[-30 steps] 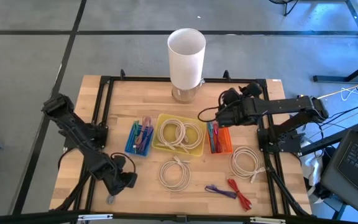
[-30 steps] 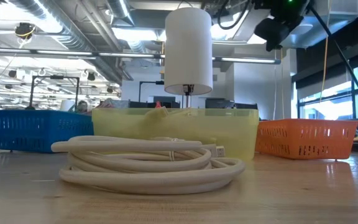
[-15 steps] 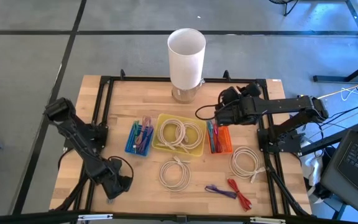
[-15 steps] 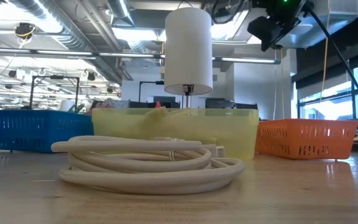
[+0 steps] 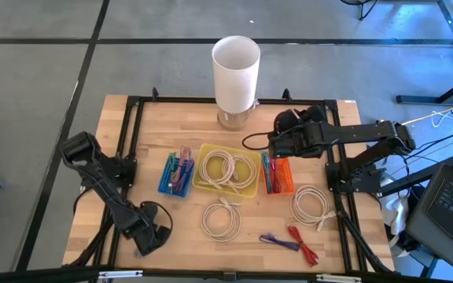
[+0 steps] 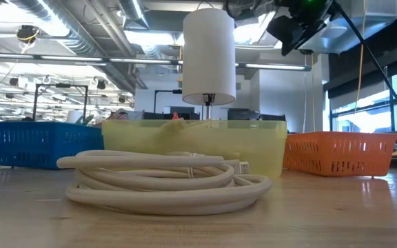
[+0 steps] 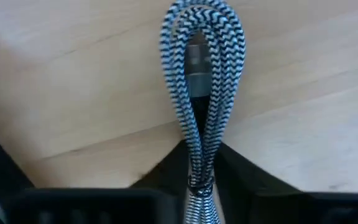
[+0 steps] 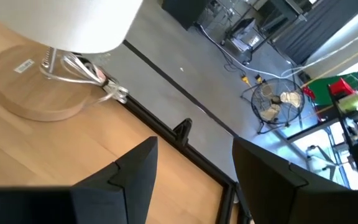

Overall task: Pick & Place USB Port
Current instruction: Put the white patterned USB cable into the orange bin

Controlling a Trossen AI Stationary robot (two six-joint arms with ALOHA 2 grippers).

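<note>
A bundle of black-and-white braided USB cable (image 7: 201,81) lies on the wooden table near its near left corner, a metal plug (image 7: 196,62) showing inside its loop. My left gripper (image 7: 197,171) points down over it and is shut on it. In the high view my left gripper (image 5: 146,240) hides the bundle. My right gripper (image 8: 191,180) is open and empty. It hangs high over the far right of the table, beyond the orange bin (image 5: 278,175), and shows in the high view as my right gripper (image 5: 280,140). My left gripper pinches the braided bundle between its two fingers (image 7: 163,177) at one narrow end (image 7: 199,163), where the strands run together. It comes from above, pointing down. The loop end (image 7: 202,25) spreads out beyond the fingers and lies on the wood.
A blue bin (image 5: 177,174), a yellow bin (image 5: 226,169) holding white cable and the orange bin stand in a row mid-table. Loose white coils (image 5: 221,218) (image 5: 311,204) and purple (image 5: 278,240) and red (image 5: 303,245) cables lie nearer. A white lamp (image 5: 236,69) stands at the far edge.
My left gripper has sunk toward the table at the near left corner, onto the cable bundle that showed just below it a second ago. My right gripper's wrist has turned a little while staying high over the far right.
</note>
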